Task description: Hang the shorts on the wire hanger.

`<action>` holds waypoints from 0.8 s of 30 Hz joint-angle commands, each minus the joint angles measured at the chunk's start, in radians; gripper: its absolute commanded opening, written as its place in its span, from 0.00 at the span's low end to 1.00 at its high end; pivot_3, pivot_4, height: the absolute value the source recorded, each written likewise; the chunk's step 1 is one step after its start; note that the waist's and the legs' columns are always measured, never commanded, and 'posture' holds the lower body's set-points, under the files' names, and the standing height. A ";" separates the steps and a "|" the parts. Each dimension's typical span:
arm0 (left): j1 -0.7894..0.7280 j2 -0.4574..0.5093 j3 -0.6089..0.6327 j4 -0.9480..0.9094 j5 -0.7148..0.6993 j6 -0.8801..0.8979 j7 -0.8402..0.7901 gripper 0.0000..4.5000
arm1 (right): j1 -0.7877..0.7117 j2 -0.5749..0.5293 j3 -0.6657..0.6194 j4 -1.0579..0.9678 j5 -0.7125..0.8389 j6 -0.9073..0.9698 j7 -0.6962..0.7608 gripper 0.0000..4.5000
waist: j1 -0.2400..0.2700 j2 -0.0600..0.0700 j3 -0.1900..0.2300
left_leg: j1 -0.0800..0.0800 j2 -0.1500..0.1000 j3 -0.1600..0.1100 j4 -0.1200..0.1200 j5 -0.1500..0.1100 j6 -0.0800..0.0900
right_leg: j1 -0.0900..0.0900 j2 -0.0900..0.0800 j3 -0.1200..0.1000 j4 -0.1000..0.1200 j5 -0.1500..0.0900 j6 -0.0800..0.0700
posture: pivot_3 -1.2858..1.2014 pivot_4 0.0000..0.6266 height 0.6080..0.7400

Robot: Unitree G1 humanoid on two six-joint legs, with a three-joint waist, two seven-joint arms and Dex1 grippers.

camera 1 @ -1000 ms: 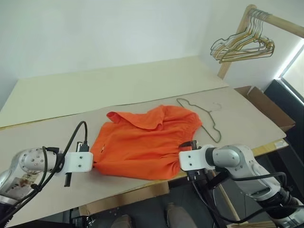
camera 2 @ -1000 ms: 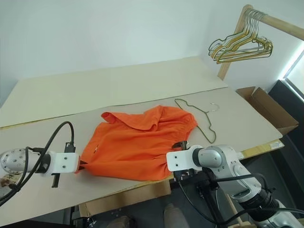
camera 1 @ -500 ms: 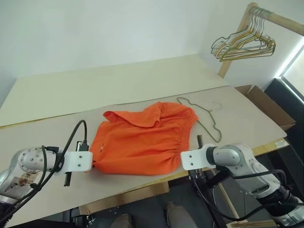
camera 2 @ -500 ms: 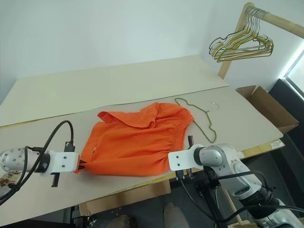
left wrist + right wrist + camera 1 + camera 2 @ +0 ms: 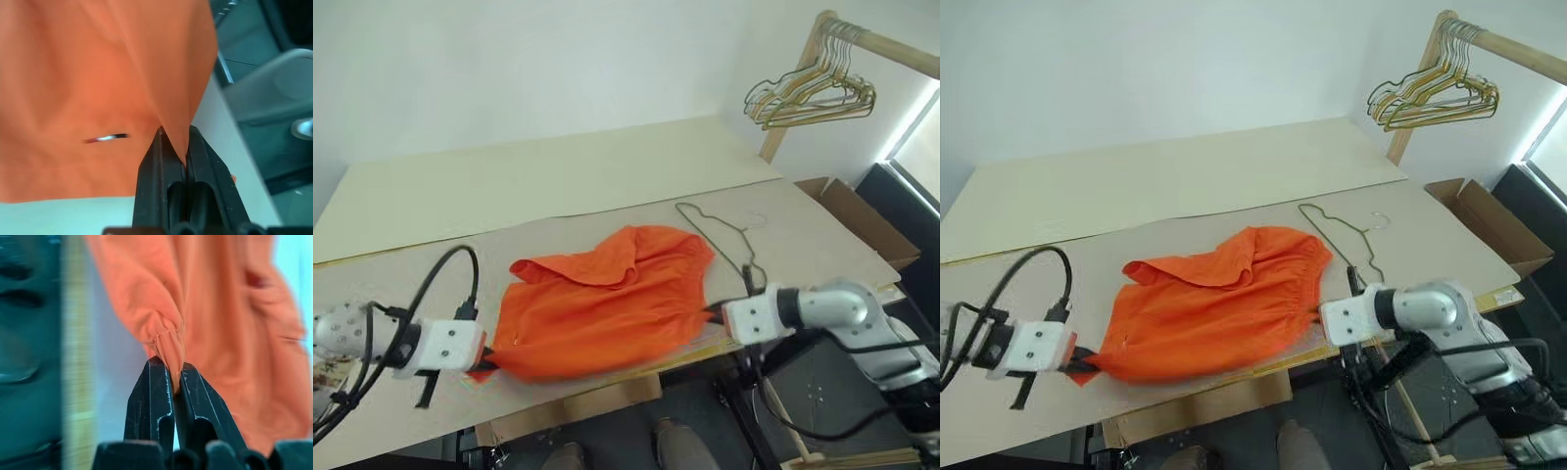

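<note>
Your bright orange soft fabric shorts (image 5: 607,304) are pinched at both ends, over the worktop (image 5: 558,176).
Left claw (image 5: 173,147) and right claw (image 5: 168,369) each clench fabric; the thin dark wire hanger (image 5: 720,240) lies just beside the gathered waistband.

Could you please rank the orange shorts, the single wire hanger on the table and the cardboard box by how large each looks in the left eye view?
1. The orange shorts, clearly largest.
2 and 3. The wire hanger and the cardboard box look alike; the box is partly hidden beyond the table edge, so I would not rank them.
</note>
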 commanded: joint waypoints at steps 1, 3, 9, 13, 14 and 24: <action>-0.275 -0.085 -0.040 0.142 0.036 0.068 0.156 0.00 | -0.222 0.115 -0.008 0.163 -0.094 0.054 -0.164 0.00 | 0.000 0.000 -0.005 | 0.000 -0.001 -0.001 0.000 0.000 -0.001 | 0.000 0.000 0.000 0.000 0.001 0.000 | 0.45 0.00 1.00; -0.552 -0.165 -0.107 0.362 0.149 0.046 0.273 0.00 | -0.416 0.217 0.012 0.363 -0.180 0.072 -0.303 0.00 | 0.000 0.000 -0.011 | -0.002 -0.002 -0.001 0.000 0.002 -0.002 | -0.002 0.000 -0.001 0.000 0.002 0.000 | 0.45 0.00 1.00; -1.392 -0.343 -0.317 1.248 0.556 -0.132 0.923 0.00 | -0.990 0.461 -0.022 1.132 -0.274 0.006 -0.858 0.00 | -0.016 -0.008 -0.025 | -0.017 -0.010 -0.008 -0.001 0.011 -0.015 | -0.017 -0.003 -0.004 0.002 0.005 0.000 | 0.45 0.00 1.00; -1.723 -0.374 -0.366 1.496 0.669 -0.179 1.324 0.00 | -1.200 0.498 -0.103 1.360 -0.228 -0.139 -1.147 0.00 | -0.045 -0.009 -0.027 | -0.043 -0.017 -0.008 -0.001 0.014 -0.018 | -0.051 -0.013 -0.005 0.019 0.005 0.001 | 0.45 0.00 1.00; -1.757 -0.376 -0.371 1.519 0.682 -0.196 1.365 0.00 | -1.220 0.497 -0.110 1.383 -0.226 -0.168 -1.177 0.00 | -0.052 -0.009 -0.027 | -0.044 -0.019 -0.008 -0.002 0.013 -0.016 | -0.055 -0.016 -0.005 0.020 0.005 0.001 | 0.45 0.00 1.00; -1.567 -0.375 -0.316 1.424 0.551 -0.532 1.001 0.00 | -0.989 0.395 -0.004 1.389 -0.310 -0.554 -1.012 0.00 | -0.080 -0.009 -0.031 | -0.043 -0.038 -0.008 0.000 0.012 0.000 | -0.046 -0.032 -0.003 0.015 0.001 0.014 | 0.46 0.00 1.00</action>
